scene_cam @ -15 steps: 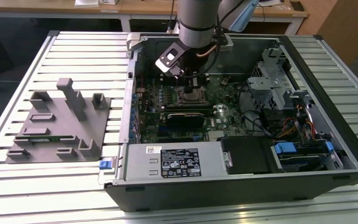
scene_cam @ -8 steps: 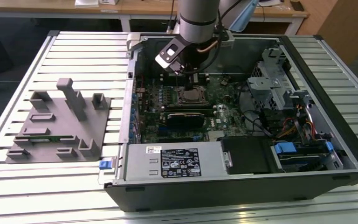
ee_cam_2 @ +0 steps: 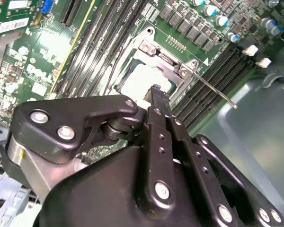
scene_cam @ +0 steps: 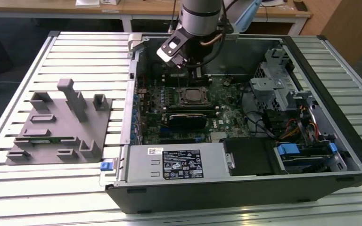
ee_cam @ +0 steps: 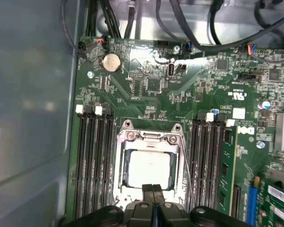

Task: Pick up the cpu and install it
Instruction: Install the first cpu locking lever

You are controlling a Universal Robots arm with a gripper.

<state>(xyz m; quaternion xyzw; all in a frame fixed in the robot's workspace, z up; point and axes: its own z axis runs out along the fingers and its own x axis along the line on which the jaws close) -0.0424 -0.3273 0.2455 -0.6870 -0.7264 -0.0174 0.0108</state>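
1. From where I stand, the likeliest trouble is pressure. The pincer (ee_cam: 153,188) has its two fingers drawn tight together with nothing between them, and its tip is low over the cpu (ee_cam: 149,168). If it bears down off-centre, I'd guess the chip could tilt or scrape in its seat and harm the contacts beneath.
2. A second risk is the thin wire lever (ee_cam_2: 213,90), which stands out loose beside the socket (ee_cam: 149,137). A sideways drift of the arm could snag it.
3. The cpu lies flat inside the socket's metal frame on the motherboard (ee_cam: 151,85), its pale top showing between the banks of memory slots (ee_cam: 92,161).
4. In both wrist views the fingertips sit just over one edge of the chip. Whether they touch it, I cannot tell.
5. In the exterior view the arm reaches down into the open computer case (scene_cam: 244,193) on the table (scene_cam: 80,52).
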